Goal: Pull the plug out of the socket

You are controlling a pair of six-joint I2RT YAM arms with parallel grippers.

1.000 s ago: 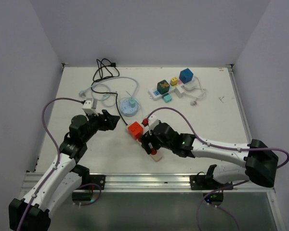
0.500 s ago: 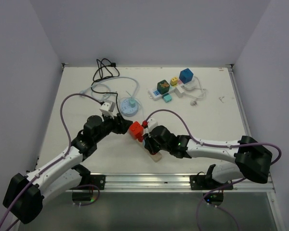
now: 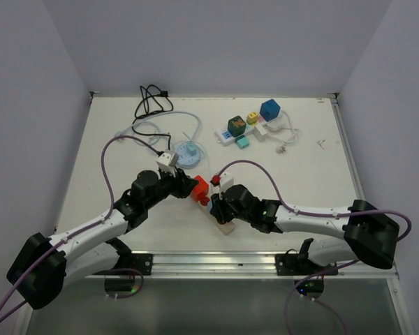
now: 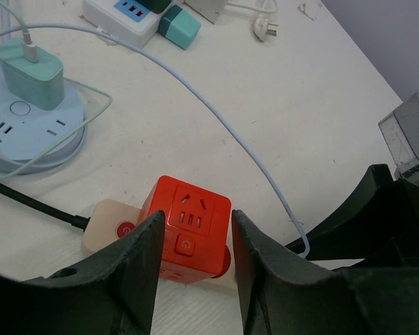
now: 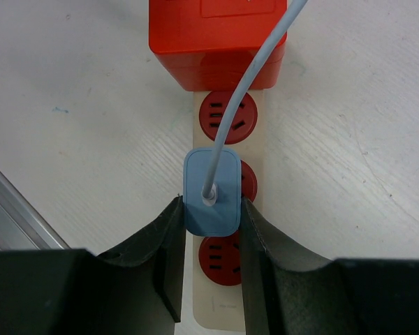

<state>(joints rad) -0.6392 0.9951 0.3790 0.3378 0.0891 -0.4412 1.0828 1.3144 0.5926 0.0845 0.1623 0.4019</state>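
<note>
Right wrist view looks straight down on a small light blue plastic plug [image 5: 211, 192]. It is pushed into the middle round red hole of a long cream plastic power strip [image 5: 220, 307]. The strip lies flat on the white table [image 5: 77, 84]. The right gripper [image 5: 210, 209] has two black fingers [image 5: 160, 251], one on each side of the plug, and they touch it and squeeze it. A thin light blue cable [image 5: 255, 70] comes out of the top of the plug. It runs over a big red plastic cube socket [image 5: 216, 42] that sits on the far end of the strip. Left wrist view shows the left gripper [image 4: 194, 230] with one black finger on each side of that red cube, very close to its sides. I cannot tell if those fingers press on the cube or just stand beside it. Top view shows both arms meeting at the strip, near the front of the table.
</note>
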